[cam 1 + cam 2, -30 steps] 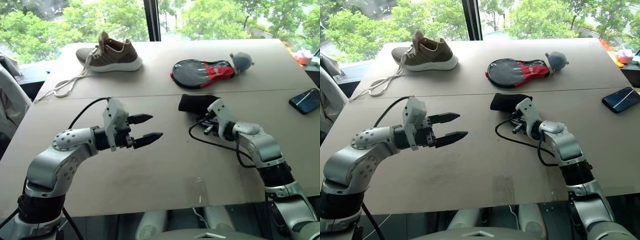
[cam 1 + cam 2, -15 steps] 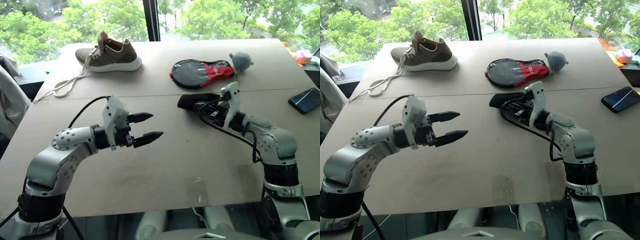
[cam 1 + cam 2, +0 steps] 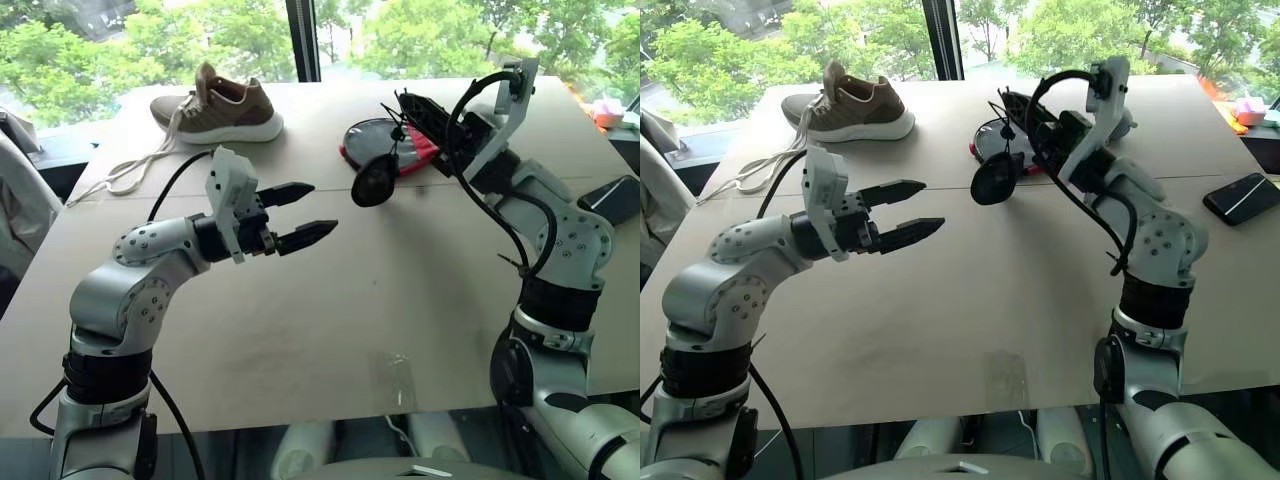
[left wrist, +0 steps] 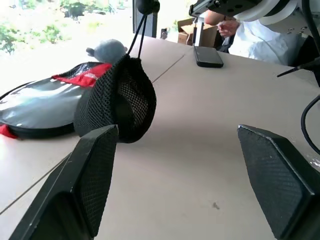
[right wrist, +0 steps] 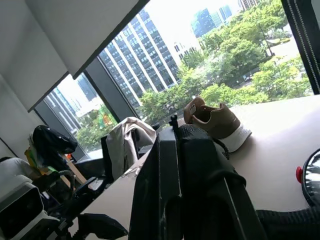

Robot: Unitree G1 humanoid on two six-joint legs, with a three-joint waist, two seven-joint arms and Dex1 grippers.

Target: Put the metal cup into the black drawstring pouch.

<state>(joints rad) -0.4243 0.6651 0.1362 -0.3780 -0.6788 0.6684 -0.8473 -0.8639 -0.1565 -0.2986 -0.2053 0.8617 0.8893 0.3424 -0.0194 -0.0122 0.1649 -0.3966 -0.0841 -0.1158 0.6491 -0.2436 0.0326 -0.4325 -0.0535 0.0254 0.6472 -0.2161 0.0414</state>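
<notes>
The right end effector (image 3: 405,103) is raised, its fingers clamped on the cord of the pouch (image 3: 372,181), which dangles above the surface (image 3: 400,300). The left end effector (image 3: 305,212), fingers apart and empty, hovers at the pouch's 8 o'clock, apart from it.

Brown sneaker (image 3: 218,105), black-and-red paddle cover (image 4: 45,102), grey plush (image 4: 106,50), phone (image 3: 1240,197) on the table (image 3: 330,310).
</notes>
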